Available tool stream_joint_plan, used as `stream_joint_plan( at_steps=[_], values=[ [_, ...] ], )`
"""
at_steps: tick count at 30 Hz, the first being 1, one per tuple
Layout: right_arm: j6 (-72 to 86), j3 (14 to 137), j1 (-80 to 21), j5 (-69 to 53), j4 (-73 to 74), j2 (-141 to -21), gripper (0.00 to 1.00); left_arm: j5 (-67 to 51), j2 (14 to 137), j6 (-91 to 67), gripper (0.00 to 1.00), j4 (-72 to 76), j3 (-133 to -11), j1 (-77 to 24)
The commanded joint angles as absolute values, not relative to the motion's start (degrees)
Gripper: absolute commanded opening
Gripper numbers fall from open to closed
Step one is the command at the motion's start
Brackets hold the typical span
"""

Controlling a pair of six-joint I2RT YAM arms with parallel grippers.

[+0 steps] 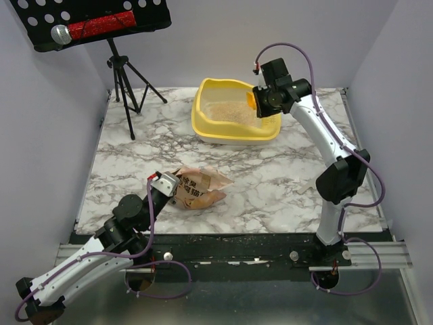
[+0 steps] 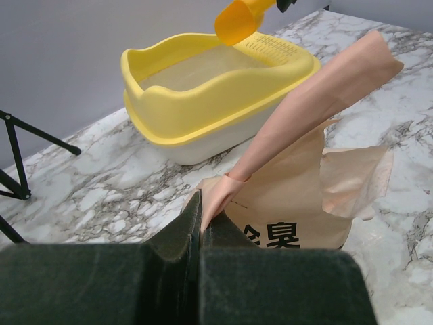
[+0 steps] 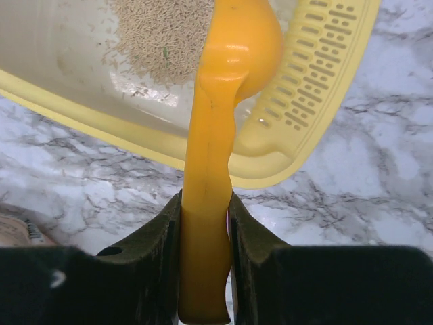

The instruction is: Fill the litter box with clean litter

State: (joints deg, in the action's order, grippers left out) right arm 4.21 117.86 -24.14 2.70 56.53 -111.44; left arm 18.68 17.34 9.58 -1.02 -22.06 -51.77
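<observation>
Marble-patterned desk [image 1: 284, 189] is enclosed by pale walls [image 1: 47, 122]; litter box [image 1: 230, 133], holding clean litter [image 1: 226, 112], is set at upper centre. Scoop [image 3: 216, 135] is pinched by right gripper [image 3: 205, 203]; bag [image 1: 199, 186] is pinched by left gripper [image 2: 201, 218].

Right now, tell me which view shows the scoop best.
Right wrist: the scoop fills the frame, handle clamped in the right gripper, bowl over the litter box. Top shows an orange speck; left wrist only the bowl at the upper edge.

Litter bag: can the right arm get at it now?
Probably not yet: the right end effector holds the scoop over the litter box, and the left end effector pinches the litter bag.
</observation>
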Motion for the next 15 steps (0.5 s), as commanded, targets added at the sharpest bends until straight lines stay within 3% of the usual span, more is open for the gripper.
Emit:
stream_joint_plan(
  at_steps=[1, 7, 15],
  values=[
    [-3.9, 120.3, -28.8, 17.2, 59.2, -110.7, 0.00, 20.7, 16.3, 9.0, 0.00, 4.0, -25.2, -51.7],
    [-3.2, 117.0, -32.7, 28.7, 57.3, -108.6, 0.00, 21.1, 15.8, 9.0, 0.00, 3.7, -25.3, -51.6],
    [5.4, 95.5, -27.5, 31.2, 42.4, -92.0, 0.00, 21.6, 14.8, 9.2, 0.00, 3.7, -25.2, -51.6]
  ],
)
